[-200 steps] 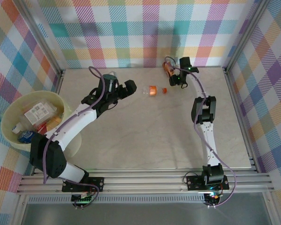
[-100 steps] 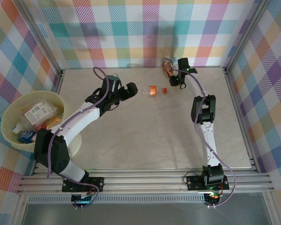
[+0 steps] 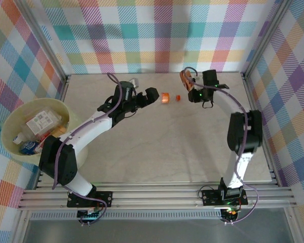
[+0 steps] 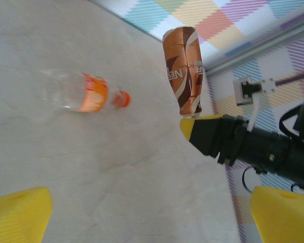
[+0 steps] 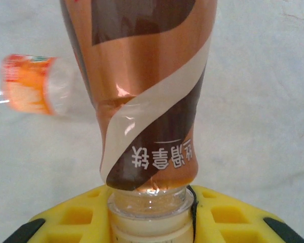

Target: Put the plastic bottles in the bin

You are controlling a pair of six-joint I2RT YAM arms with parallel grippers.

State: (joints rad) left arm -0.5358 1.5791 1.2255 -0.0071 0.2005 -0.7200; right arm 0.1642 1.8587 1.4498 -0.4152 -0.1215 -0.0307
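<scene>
A brown-and-copper labelled plastic bottle (image 5: 147,86) is held by its neck in my right gripper (image 5: 149,217), which is shut on it just above the white cap. From above, that bottle (image 3: 185,79) and the right gripper (image 3: 193,93) are near the back wall. A clear bottle with an orange label and cap (image 3: 165,97) lies on the table between the arms. My left gripper (image 3: 152,95) is open just left of it. In the left wrist view the clear bottle (image 4: 88,93) lies ahead of the spread yellow fingers (image 4: 17,215), and the brown bottle (image 4: 182,71) is beyond it.
The bin (image 3: 7,121) stands off the table's left edge, with several bottles (image 3: 40,121) inside. A metal frame rail (image 3: 257,116) borders the right side, and checked walls enclose the back and sides. The marble tabletop (image 3: 167,147) stretches toward the arm bases.
My right gripper closed on the brown bottle's neck and shifted it slightly right, off the table. My left arm stretched rightward, closer to the orange-labelled bottle.
</scene>
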